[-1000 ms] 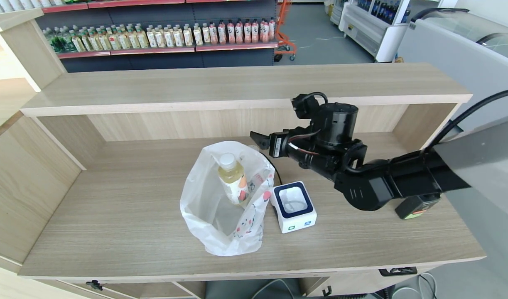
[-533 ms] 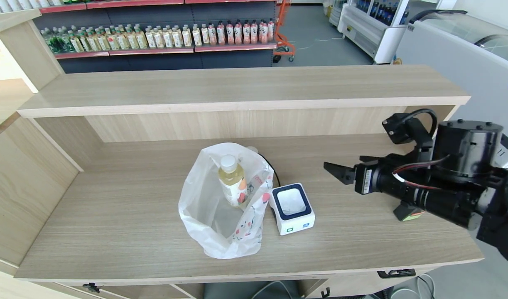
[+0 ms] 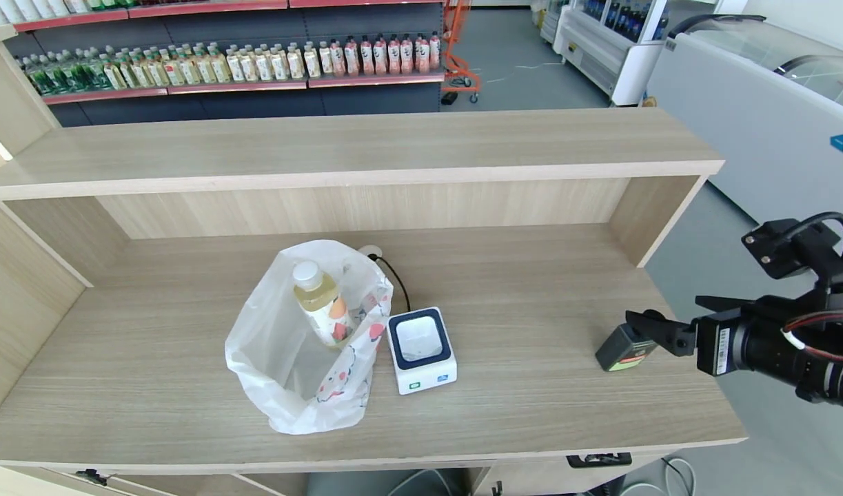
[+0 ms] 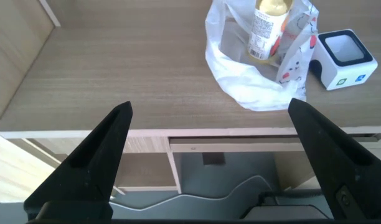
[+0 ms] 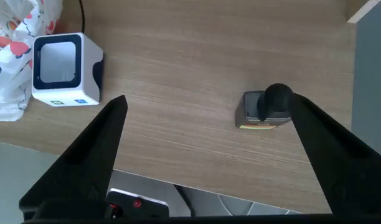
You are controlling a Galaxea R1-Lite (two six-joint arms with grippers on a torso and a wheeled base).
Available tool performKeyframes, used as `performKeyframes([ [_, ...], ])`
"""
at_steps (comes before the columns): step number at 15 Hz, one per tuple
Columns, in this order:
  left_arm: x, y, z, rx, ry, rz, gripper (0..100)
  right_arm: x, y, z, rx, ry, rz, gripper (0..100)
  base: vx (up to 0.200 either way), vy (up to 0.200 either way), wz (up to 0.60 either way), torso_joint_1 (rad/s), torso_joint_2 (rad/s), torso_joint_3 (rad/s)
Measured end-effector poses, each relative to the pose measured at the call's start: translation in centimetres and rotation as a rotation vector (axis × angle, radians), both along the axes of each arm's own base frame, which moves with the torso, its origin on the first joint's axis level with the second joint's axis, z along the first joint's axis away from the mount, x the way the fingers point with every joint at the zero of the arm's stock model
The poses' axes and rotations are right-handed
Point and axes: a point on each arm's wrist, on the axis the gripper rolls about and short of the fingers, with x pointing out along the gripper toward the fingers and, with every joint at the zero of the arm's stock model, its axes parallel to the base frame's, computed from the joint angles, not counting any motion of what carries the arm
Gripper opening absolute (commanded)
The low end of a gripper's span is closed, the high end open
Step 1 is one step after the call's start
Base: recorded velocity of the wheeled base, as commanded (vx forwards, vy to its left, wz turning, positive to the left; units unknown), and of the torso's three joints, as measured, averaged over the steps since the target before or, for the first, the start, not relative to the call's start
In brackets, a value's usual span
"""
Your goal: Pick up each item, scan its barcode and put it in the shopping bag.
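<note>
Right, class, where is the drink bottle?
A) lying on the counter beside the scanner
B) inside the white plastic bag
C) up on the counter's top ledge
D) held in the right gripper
B: the bottle sits inside the bag, next to the scanner, and the right gripper is open with nothing in it.

The right jaws swung from the shopping bag [image 3: 283,386] to the dark packet [image 3: 621,348].

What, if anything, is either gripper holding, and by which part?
Nothing. The left gripper and right gripper are both open and empty.
</note>
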Motion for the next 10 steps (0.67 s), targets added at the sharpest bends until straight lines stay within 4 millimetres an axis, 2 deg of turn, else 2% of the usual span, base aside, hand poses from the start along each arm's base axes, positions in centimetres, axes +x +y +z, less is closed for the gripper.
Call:
performKeyframes([
  [2,0.0,0.0,0.0,0.0,0.0,0.0,100,-0.3,-0.2,-0.6,-0.023,0.021,-0.001,100,0.0,-0.2,0.0,0.002,0.0,0.002],
  [5,0.0,0.0,0.0,0.0,0.0,0.0,100,-0.8,-0.8,-2.0,-0.132,0.089,0.004,100,0.0,0.0,0.0,0.0,0.0,0.0],
  [10,0.0,0.0,0.0,0.001,0.0,0.0,100,-0.7,-1.4,-3.1,-0.242,0.132,-0.072,100,0.0,0.0,0.0,0.0,0.0,0.0],
])
